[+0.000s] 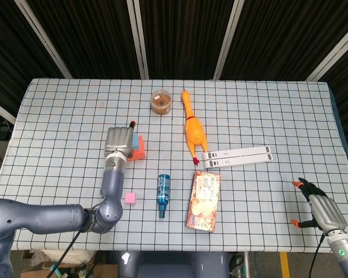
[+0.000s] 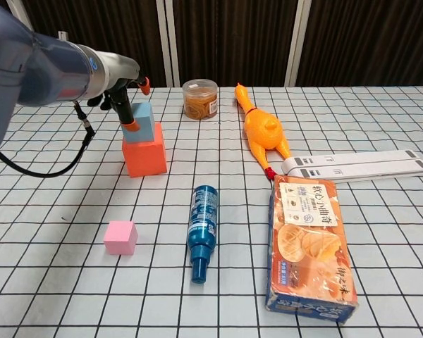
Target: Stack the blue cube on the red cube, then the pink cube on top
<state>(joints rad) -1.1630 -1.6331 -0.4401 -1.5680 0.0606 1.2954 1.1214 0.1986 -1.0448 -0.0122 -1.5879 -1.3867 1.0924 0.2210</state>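
We found the blue cube (image 2: 142, 121) resting on the red cube (image 2: 144, 158), in the left half of the checked table (image 2: 381, 232) and toward its far side. The blue one sat toward the left part of the red top. The left hand (image 2: 123, 95) was just beside it on the left, one orange-tipped finger (image 2: 130, 125) lying against the blue cube's near face and another tip raised clear above it. From the chest view the fingers looked spread rather than closed round the cube, though we could not be sure the hand had fully let go, since from the head view its back (image 1: 119, 140) covered most of the stack.

The pink cube (image 2: 120, 237) lay alone nearer to us, left of a blue bottle (image 2: 201, 229) lying on its side with its cap pointing near. Right of the bottle lay a flat box of biscuits (image 2: 312, 245). Beyond the box a pair of long white bars (image 2: 356, 164) lay side by side, and a rubber chicken (image 2: 261, 131) stretched from them toward the far edge. A small clear tub with brown contents (image 2: 200, 99) stood left of the chicken's head.

The right hand (image 1: 320, 208) showed only in the head view, over the table's near right corner, fingers apart and holding nothing.
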